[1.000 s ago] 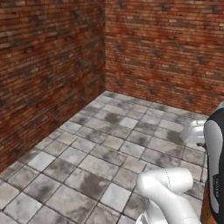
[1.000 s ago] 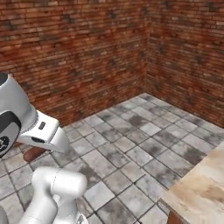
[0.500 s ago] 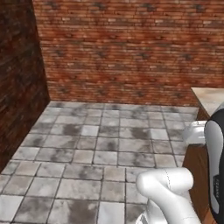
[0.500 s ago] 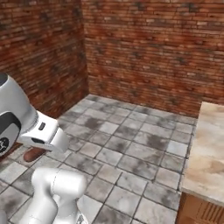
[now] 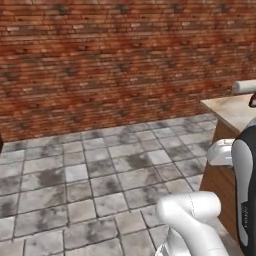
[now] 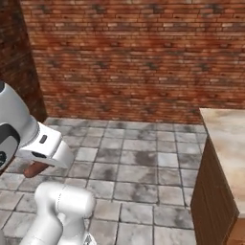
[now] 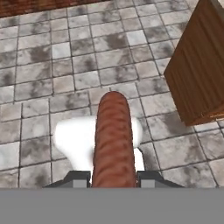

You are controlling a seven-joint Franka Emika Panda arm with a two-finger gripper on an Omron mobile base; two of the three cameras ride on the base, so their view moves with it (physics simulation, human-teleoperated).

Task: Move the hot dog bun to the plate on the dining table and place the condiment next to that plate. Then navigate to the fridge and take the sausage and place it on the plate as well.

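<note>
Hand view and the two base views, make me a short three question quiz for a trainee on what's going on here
1. True or false: the gripper is shut on the sausage.
2. In the hand view, what lies beneath the sausage? A) tiled floor B) a plate C) a fridge shelf
3. Fill in: in the right base view, the dining table with its beige stone top stands at the ____ edge of the picture.

Key: 1 true: the reddish-brown rod sticks out from between the fingers. 2 A: the grey floor tiles. 3 right.
</note>
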